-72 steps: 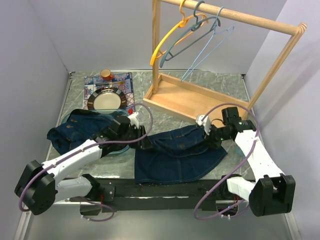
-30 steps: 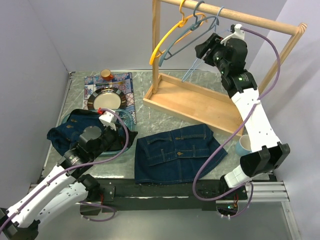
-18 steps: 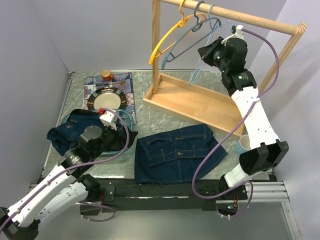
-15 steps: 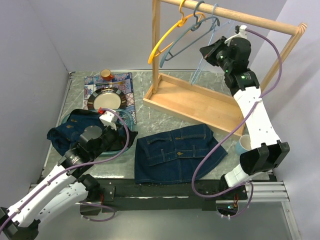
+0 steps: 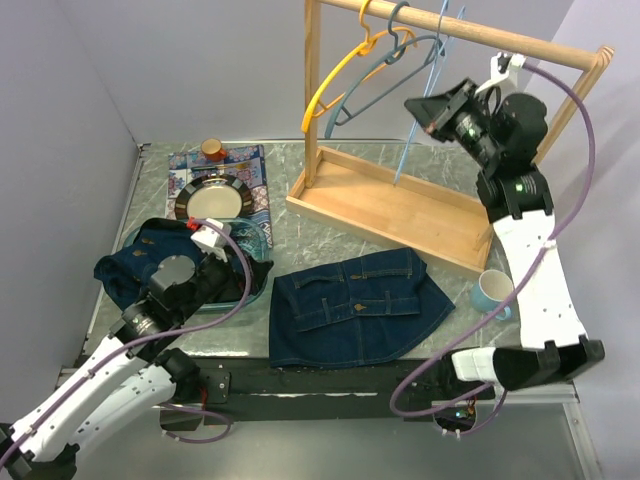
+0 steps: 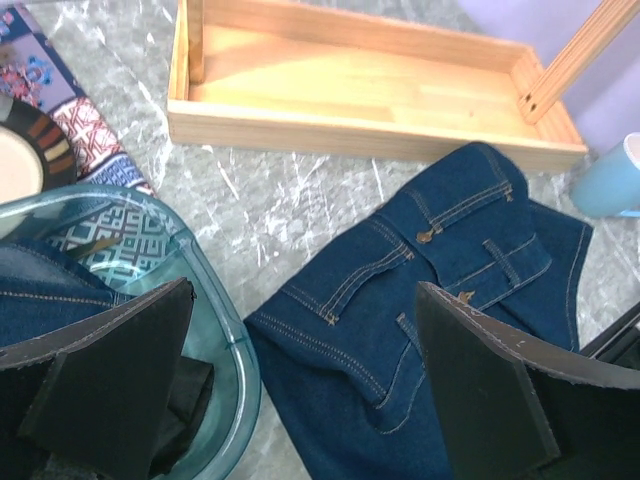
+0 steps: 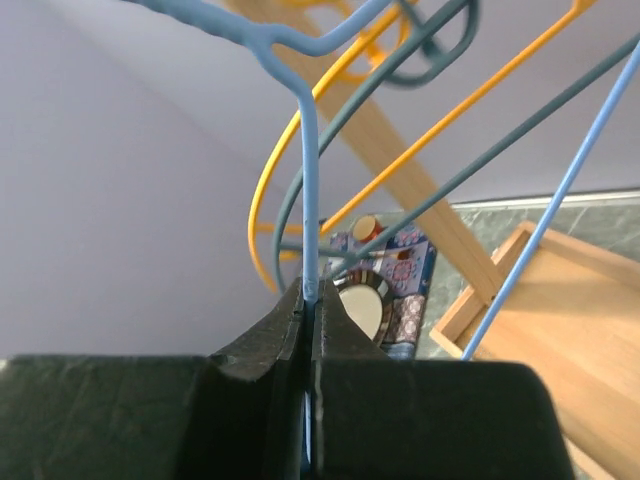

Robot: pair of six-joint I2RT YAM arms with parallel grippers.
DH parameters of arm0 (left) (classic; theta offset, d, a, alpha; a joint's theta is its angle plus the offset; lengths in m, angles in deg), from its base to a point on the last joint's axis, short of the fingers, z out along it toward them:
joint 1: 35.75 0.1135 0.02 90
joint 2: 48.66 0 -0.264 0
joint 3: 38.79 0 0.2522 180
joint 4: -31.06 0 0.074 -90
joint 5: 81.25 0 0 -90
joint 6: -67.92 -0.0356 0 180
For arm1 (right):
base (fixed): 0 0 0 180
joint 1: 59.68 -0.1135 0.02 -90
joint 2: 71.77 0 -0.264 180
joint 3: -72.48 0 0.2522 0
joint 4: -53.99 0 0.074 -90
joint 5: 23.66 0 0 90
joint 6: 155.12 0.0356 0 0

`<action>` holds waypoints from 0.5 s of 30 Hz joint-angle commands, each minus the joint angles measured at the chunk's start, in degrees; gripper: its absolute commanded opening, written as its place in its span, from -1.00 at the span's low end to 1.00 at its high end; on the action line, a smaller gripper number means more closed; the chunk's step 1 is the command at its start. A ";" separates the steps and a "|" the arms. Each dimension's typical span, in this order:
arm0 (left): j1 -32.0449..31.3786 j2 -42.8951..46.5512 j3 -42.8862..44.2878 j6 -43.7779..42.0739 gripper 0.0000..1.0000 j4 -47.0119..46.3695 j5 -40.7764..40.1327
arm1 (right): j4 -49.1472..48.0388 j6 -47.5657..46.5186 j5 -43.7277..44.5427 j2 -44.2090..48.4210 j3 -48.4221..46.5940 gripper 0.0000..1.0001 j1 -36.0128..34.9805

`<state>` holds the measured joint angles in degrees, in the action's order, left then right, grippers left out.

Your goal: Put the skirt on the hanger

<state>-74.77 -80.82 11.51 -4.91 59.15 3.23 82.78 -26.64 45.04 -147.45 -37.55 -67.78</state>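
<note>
The denim skirt (image 5: 355,305) lies flat on the table near the front edge, and also fills the lower right of the left wrist view (image 6: 430,300). Nothing holds it. High at the rack, my right gripper (image 5: 425,108) is shut on the thin wire of the light blue hanger (image 5: 405,155). In the right wrist view the wire (image 7: 310,180) runs straight down between the closed fingertips of that gripper (image 7: 308,295). My left gripper (image 5: 245,272) hovers open left of the skirt, above the bowl's edge, its gap (image 6: 302,290) empty.
A yellow hanger (image 5: 335,75) and a grey hanger (image 5: 375,75) hang on the wooden rack (image 5: 500,38) with its tray base (image 5: 390,200). A blue cup (image 5: 492,292) stands right of the skirt. A glass bowl (image 5: 245,240) holds other denim. A plate (image 5: 212,200) sits behind.
My right gripper has risen to the rack and shut on the blue hanger. The left arm has risen and opened its gripper.
</note>
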 commanded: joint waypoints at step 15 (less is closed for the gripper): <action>0.18 -0.51 3.89 -36.74 0.94 -10.91 33.81 | 26.86 -53.73 -34.95 35.94 36.41 -1.00 2.74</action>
<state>-74.60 -76.95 9.67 -27.07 49.75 25.24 98.80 -61.63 18.37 -115.89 -3.22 -65.53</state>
